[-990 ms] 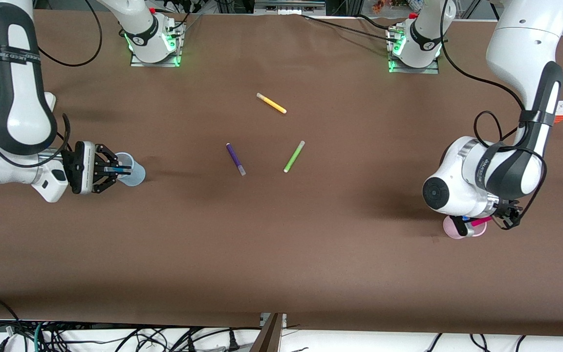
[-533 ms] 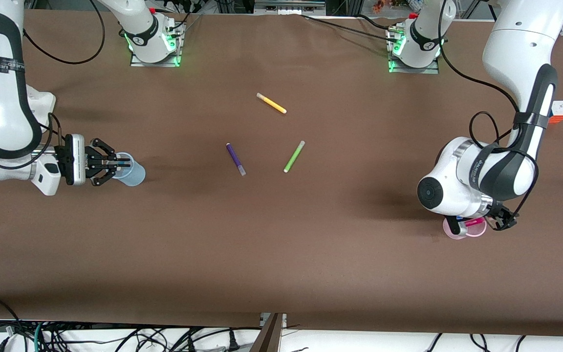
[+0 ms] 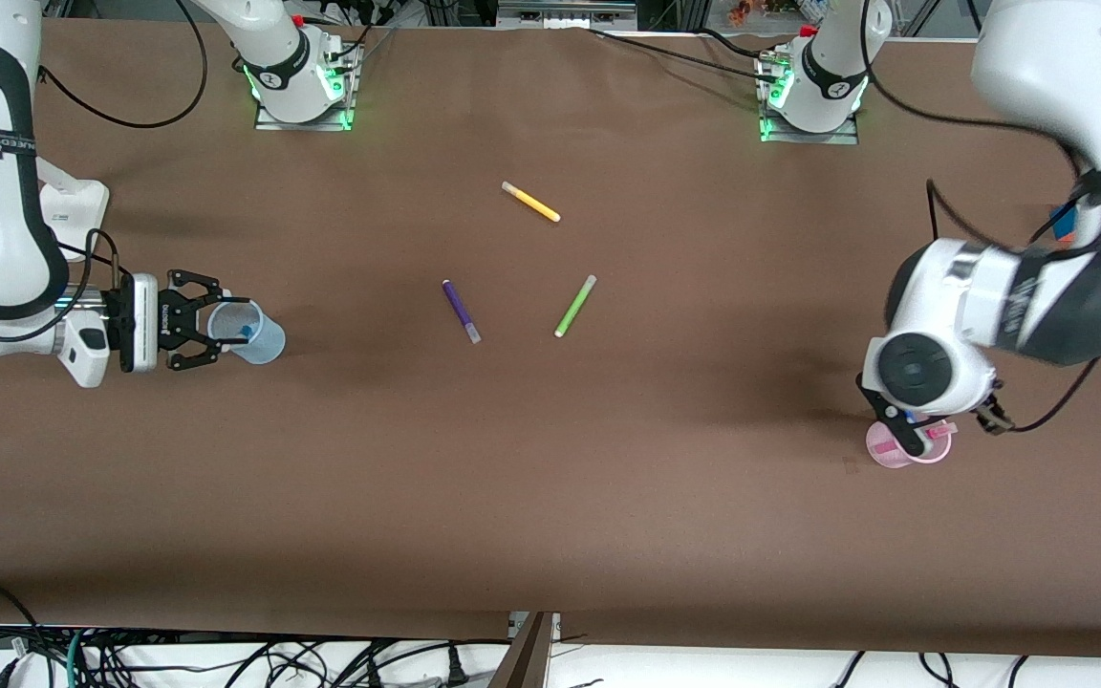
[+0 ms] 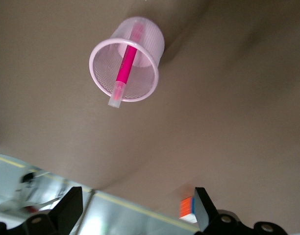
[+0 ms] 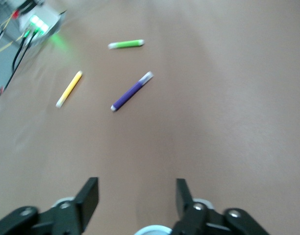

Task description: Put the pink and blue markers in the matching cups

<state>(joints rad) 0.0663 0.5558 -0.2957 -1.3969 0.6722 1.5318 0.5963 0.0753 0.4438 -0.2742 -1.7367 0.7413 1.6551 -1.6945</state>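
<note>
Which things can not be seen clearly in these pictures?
- Blue marker: front view shows only a small blue spot inside the blue cup.
- Pink cup: front view, partly covered by the left arm.
- Blue cup: right wrist view, cut off by the edge.

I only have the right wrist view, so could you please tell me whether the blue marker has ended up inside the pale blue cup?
Observer: Yes, the front view shows the bright blue felt-tip marker inside the pale blue translucent plastic cup, with the open right pincer close beside it.
Operator: Thank you. Where is the pink one?
Observer: The magenta-pink felt-tip marker leans inside the pale pink translucent plastic cup, and its pale end pokes over the rim.
Operator: Is the left pincer gripping it?
Observer: No, the left pincer is open above that cup and clear of the marker.
</note>
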